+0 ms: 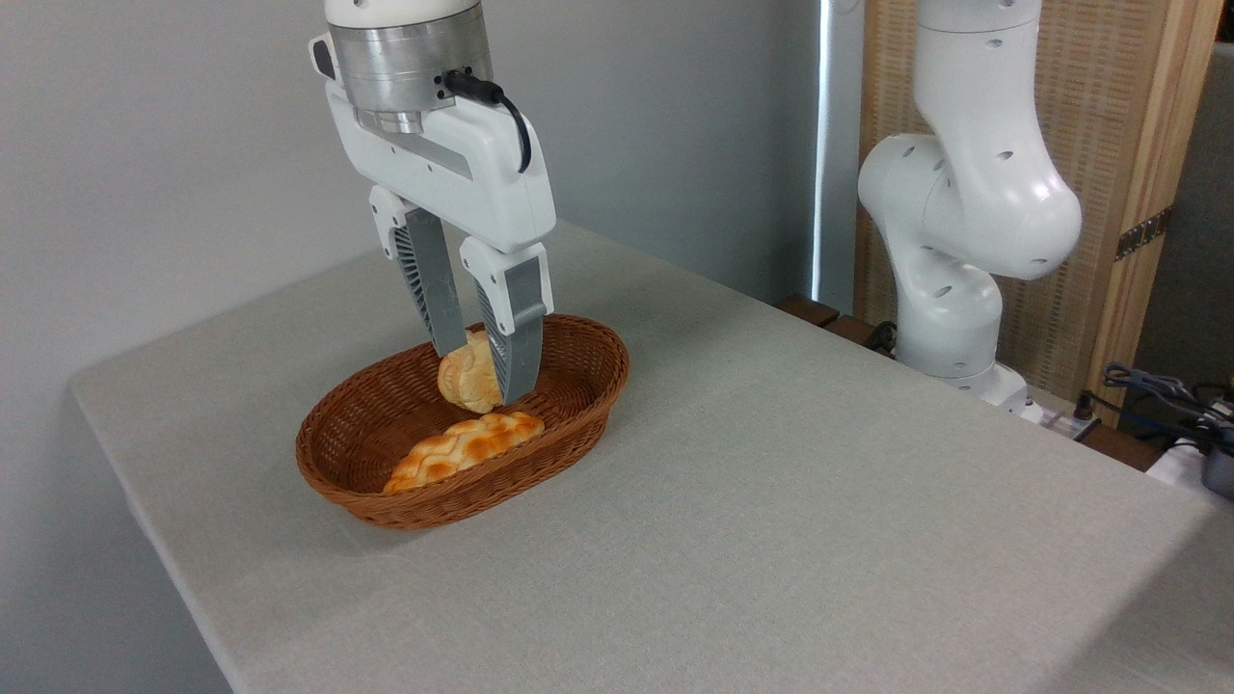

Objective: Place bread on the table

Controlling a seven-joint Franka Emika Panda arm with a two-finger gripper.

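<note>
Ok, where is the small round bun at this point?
In the camera view, left of centre, the bun sits between the fingers of the gripper, tipped on edge inside the wicker basket, just above the braided loaf.

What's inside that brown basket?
A braided loaf lies in the basket. Above it, the tool grips a small pale bun. The near wall and loaf hide part of the floor.

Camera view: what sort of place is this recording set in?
Probably a robotics lab test bench: a robot arm base mounted beside a cloth-covered table, loose cables at right, and a wicker basket of bread props.
</note>
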